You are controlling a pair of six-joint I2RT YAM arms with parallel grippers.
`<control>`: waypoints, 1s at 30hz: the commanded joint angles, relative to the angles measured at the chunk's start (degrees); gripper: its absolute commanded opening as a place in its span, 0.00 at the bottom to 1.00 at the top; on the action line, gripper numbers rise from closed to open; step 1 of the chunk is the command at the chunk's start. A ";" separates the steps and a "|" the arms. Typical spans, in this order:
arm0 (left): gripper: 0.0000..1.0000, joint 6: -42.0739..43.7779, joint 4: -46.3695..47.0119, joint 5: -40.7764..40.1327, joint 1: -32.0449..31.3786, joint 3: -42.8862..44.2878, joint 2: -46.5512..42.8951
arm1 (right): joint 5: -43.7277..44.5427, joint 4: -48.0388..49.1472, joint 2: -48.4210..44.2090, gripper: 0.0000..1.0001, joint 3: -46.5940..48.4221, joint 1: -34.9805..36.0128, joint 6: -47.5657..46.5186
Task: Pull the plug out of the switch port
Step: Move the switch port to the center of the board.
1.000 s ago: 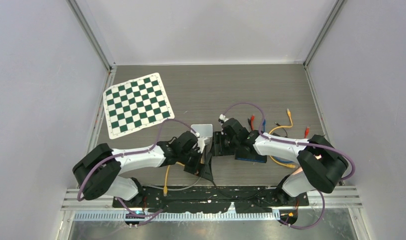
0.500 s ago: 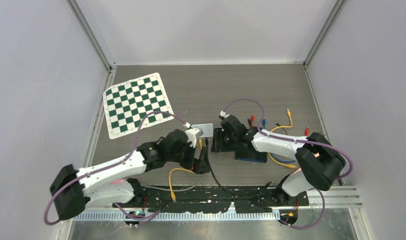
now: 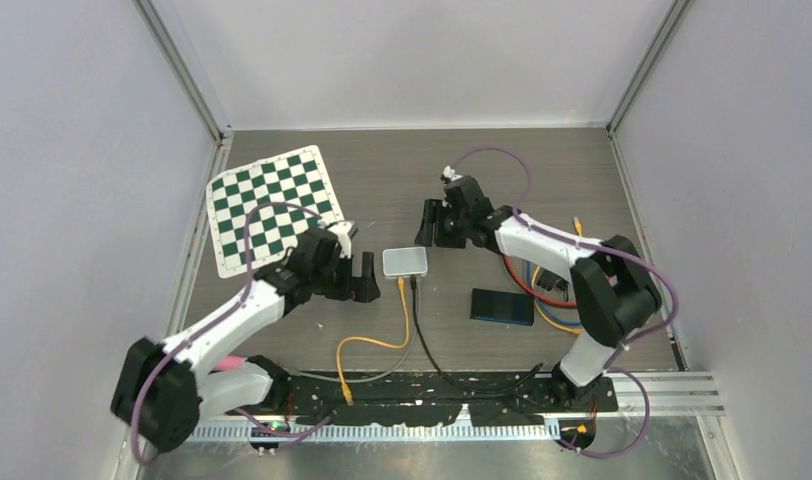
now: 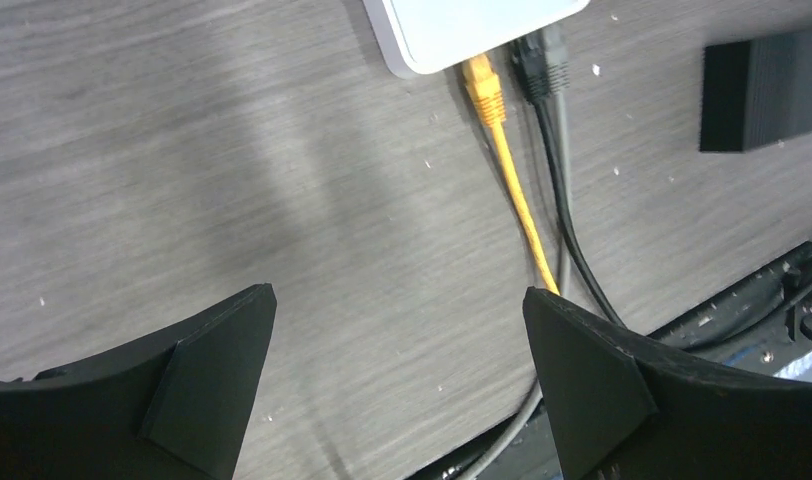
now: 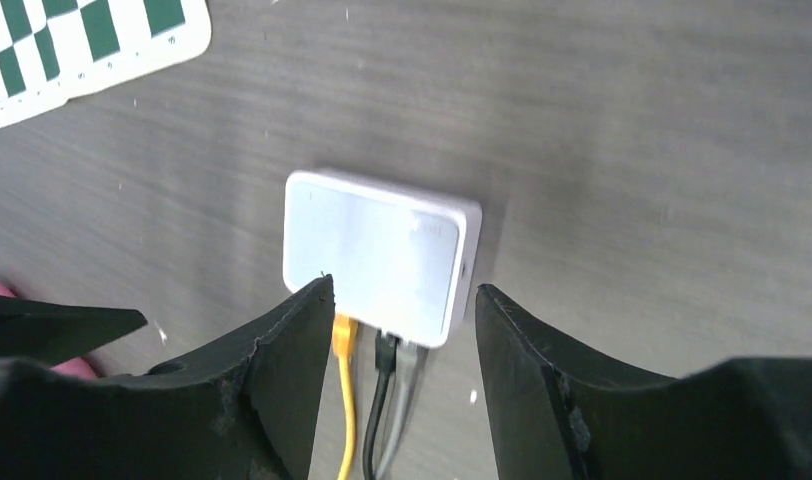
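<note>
- Small white rectangular switch box [image 3: 405,261] lies flat in the middle of the grey wood-grain counter [image 3: 542,170], between the two arms.
- Three leads enter the switch box's near edge side by side. They are a yellow plug [image 4: 482,85] on a yellow cable, a black plug [image 4: 537,62] next to it, and a grey lead just past the black one. All three are seated in their ports.
- Left fingers [image 3: 365,290] are spread very wide with nothing between them. They sit left of the switch box, near it but not touching, over bare counter. In the left wrist view the box corner shows at the top, and the yellow cable runs down toward the gap.
- Right fingers [image 3: 425,222] are partly open and grip nothing. They sit just beyond the box's far right corner, clear of it. In the right wrist view the box and its plugs show in the gap, lower down.
- Green-and-white chequered board [image 3: 272,208] lies far left.
- Flat black rectangular block [image 3: 502,306] lies right of the box, toward the near edge.
- Loose red, blue and yellow leads [image 3: 542,290] lie under the right arm.
</note>
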 commanded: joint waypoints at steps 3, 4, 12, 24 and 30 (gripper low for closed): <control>1.00 5.86 6.05 8.33 2.73 13.80 17.24 | -6.95 -2.52 11.69 0.60 10.94 -1.40 -4.92; 1.00 5.99 6.30 8.82 2.82 15.43 19.61 | -7.57 -2.61 13.24 0.60 11.34 -1.39 -4.99; 0.98 4.46 12.16 10.27 3.27 16.79 29.95 | -17.75 0.54 16.33 0.59 8.88 -0.50 -6.23; 0.87 -0.97 18.10 12.30 2.80 1.46 21.44 | -19.16 0.05 17.97 0.56 6.95 7.95 -9.84; 0.87 -3.08 17.78 10.74 1.32 -5.96 12.40 | -18.87 1.68 16.18 0.56 4.21 9.57 -9.30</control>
